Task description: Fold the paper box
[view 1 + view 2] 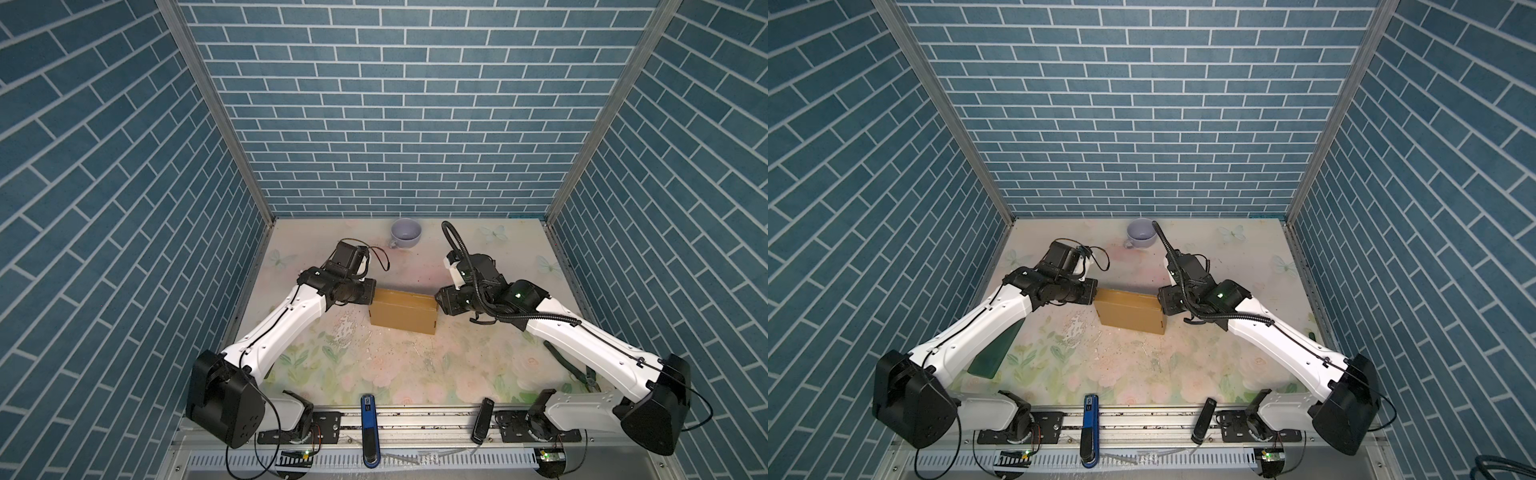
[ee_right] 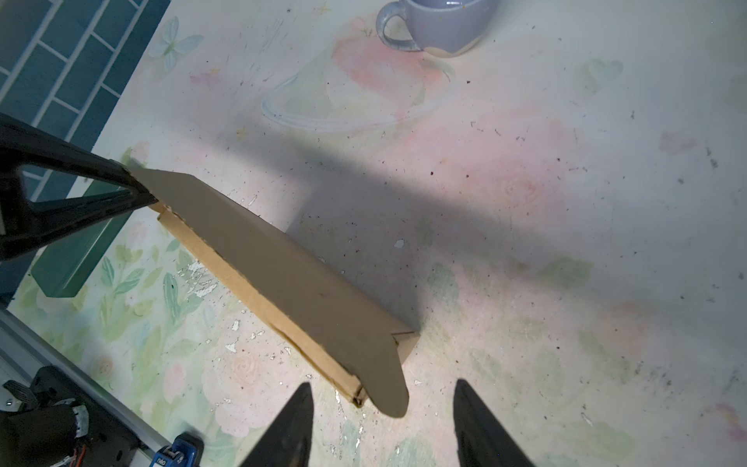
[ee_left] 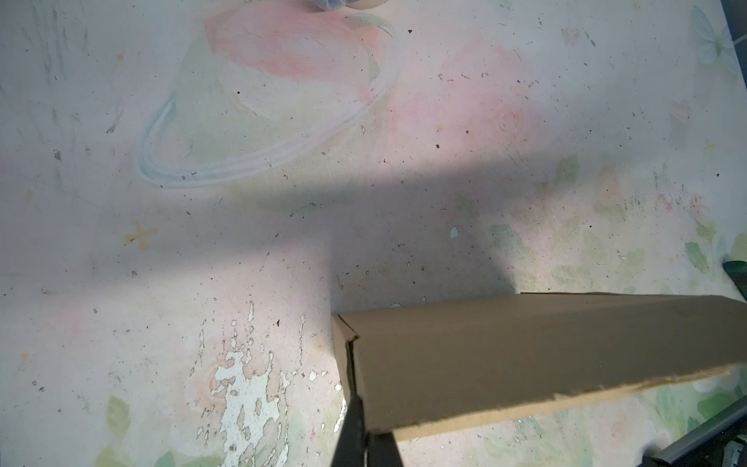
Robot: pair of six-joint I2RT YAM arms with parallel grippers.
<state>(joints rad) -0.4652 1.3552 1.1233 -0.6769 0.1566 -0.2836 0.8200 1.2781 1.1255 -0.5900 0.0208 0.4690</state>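
- Scuffed floral table (image 1: 415, 365), blue brick walls (image 1: 395, 124) around; mug (image 1: 406, 233) at upper centre.
- Mid-frame in both top views, between the arms: paper box (image 1: 403, 311).
- Pressed together, pinching the box's corner: left gripper (image 3: 355, 404).
- Spread wide, straddling the opposite end, not clamping: right gripper (image 2: 383, 384).

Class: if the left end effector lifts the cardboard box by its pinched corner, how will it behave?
Probably light: the cardboard box is thin-walled. Likely stiff, since its panels look flat, though the end flap might swing. The left end effector grips only a corner, so it may twist.
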